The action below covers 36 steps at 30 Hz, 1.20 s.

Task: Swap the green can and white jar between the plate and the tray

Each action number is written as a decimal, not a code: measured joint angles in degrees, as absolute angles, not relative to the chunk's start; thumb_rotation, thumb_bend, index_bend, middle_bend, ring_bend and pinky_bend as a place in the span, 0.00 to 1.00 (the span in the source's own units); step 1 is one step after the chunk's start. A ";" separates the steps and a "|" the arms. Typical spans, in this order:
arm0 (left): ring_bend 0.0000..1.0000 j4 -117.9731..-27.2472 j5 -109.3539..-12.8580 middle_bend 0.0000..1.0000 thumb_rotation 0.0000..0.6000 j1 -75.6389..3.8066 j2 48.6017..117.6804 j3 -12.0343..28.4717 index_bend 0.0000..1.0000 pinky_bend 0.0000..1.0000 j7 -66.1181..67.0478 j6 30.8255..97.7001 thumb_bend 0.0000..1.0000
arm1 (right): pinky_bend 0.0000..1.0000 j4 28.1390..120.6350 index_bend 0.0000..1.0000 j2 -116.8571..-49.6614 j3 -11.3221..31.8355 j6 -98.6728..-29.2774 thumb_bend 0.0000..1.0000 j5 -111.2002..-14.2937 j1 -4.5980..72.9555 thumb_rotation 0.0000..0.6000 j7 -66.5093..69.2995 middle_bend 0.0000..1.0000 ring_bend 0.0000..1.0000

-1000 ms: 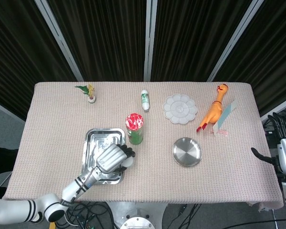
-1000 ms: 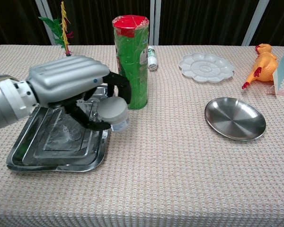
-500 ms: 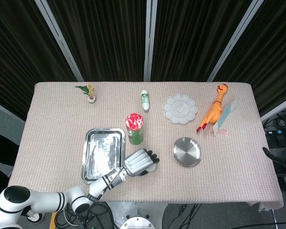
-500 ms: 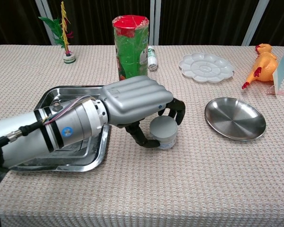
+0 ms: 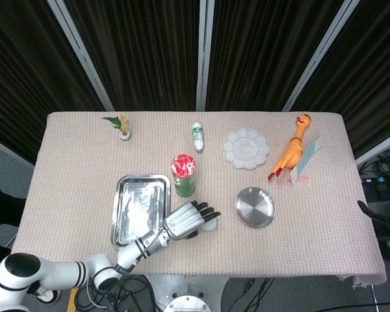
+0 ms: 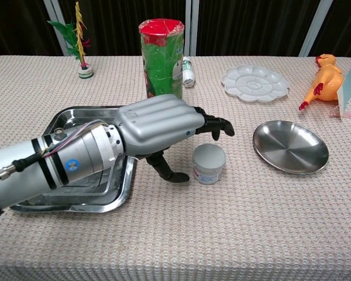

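The white jar stands upright on the tablecloth between the steel tray and the round steel plate. My left hand hovers just left of the jar with its fingers stretched out above it and the thumb beside it, holding nothing. The green can with a red lid stands on the cloth behind the tray's right corner. Both tray and plate hold nothing. At the right edge, my right hand shows only as a dark shape.
A white paint palette and an orange rubber chicken with a card lie at the back right. A small bottle lies behind the can. A plant ornament stands back left.
My left hand carried the white jar rightward off the tray, set it on the cloth, and let go, its fingers spreading apart.
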<state>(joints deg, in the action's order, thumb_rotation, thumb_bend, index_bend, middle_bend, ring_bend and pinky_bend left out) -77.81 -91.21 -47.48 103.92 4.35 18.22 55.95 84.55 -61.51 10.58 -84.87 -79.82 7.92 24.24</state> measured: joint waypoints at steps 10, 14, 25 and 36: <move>0.28 -89.64 -90.12 0.33 1.00 -39.14 89.27 0.20 0.33 0.51 18.61 64.52 0.17 | 0.00 85.61 0.00 -60.39 11.58 -85.38 0.11 -79.72 7.76 1.00 23.78 0.01 0.00; 0.29 -92.98 -88.28 0.34 1.00 -35.16 81.90 -0.68 0.34 0.51 18.47 68.39 0.17 | 0.00 86.31 0.00 -60.42 11.53 -85.20 0.10 -79.92 7.82 1.00 23.27 0.01 0.00; 0.21 -92.49 -77.34 0.26 1.00 -33.53 73.04 8.30 0.24 0.42 13.30 70.24 0.12 | 0.00 88.42 0.00 -59.38 11.89 -85.53 0.10 -80.23 7.71 1.00 21.87 0.00 0.00; 0.05 -98.03 -78.97 0.11 1.00 -40.40 68.29 13.68 0.11 0.25 1.22 61.16 0.10 | 0.00 90.80 0.00 -58.73 11.73 -84.87 0.10 -81.68 8.49 1.00 19.97 0.00 0.00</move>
<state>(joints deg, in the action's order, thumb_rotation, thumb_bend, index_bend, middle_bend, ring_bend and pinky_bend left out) -98.03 -78.97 -40.40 68.29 13.68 1.22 61.16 90.80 -58.73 11.73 -84.87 -81.68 8.49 19.97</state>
